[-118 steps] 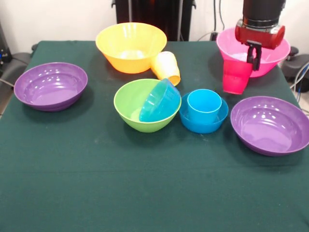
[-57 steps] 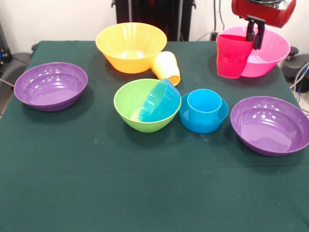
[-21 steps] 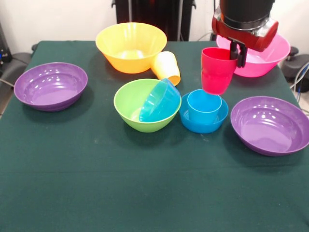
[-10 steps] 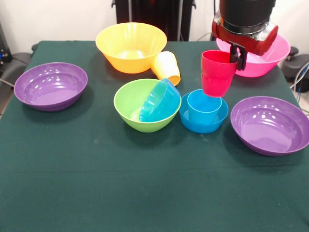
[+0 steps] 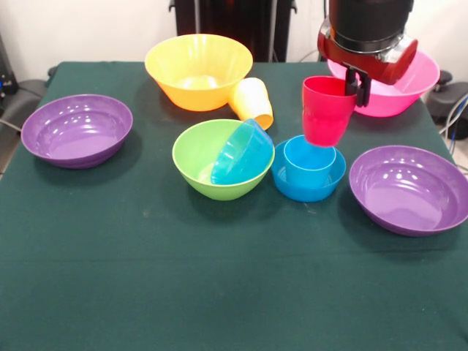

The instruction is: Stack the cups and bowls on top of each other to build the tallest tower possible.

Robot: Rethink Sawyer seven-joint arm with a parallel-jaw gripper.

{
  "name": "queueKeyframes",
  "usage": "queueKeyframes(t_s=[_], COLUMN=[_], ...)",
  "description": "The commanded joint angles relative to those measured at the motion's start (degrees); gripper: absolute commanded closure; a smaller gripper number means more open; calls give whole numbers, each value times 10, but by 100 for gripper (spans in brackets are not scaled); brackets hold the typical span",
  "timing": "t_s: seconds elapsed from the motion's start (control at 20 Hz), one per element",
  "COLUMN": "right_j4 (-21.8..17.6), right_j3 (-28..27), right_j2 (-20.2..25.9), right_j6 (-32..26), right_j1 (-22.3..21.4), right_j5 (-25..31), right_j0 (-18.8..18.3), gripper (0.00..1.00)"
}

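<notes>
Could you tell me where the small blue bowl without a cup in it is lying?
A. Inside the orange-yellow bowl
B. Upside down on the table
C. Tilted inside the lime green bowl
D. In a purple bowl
C: the small blue bowl leans on its side within the lime green bowl.

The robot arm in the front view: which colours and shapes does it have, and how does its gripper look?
The arm's visible end is a thick black cylinder ending in a glossy red collar with a thin silver band. Below it hangs the gripper, small and black, with short narrow fingers. No cables or markings show on it.
</notes>
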Motion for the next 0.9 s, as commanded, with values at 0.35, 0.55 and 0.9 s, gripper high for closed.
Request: queueKeyframes(t_s=[0.35, 0.55, 0.9], right_j4=[-62, -61, -64], right_j3=[-50, -37, 15], right_j2=[48, 48, 47], right_j6=[-114, -117, -124], right_j1=[39, 33, 1], right_j5=[53, 41, 6], right_j0=[-15, -15, -13], gripper=[100, 100, 100])
